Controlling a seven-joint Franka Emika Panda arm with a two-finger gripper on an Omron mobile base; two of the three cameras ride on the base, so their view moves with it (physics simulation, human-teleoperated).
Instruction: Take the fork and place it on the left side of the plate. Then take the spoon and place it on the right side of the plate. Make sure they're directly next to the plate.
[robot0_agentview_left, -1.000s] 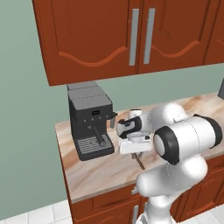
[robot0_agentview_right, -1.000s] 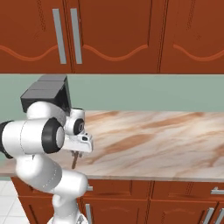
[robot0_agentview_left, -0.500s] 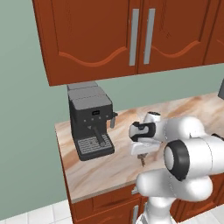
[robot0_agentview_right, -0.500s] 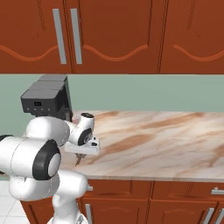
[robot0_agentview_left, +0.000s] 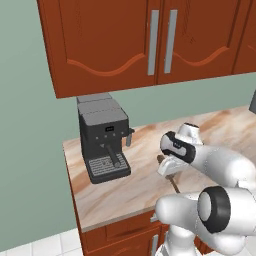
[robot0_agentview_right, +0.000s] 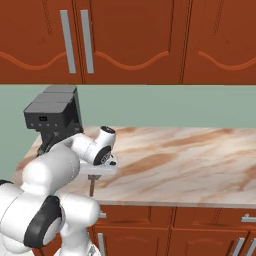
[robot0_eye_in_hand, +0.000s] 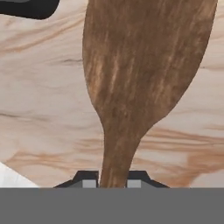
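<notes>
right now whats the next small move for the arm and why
Probably turn the spoon in place above the counter. In the hand view the end effector is shut on the handle, with the spoon's bowl above the marble.

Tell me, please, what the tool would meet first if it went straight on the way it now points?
Probably the marbled stone counter: the tool, shut on the dark brown wooden spoon, looks down at it beyond the spoon's bowl. How far off it lies is unclear.
</notes>
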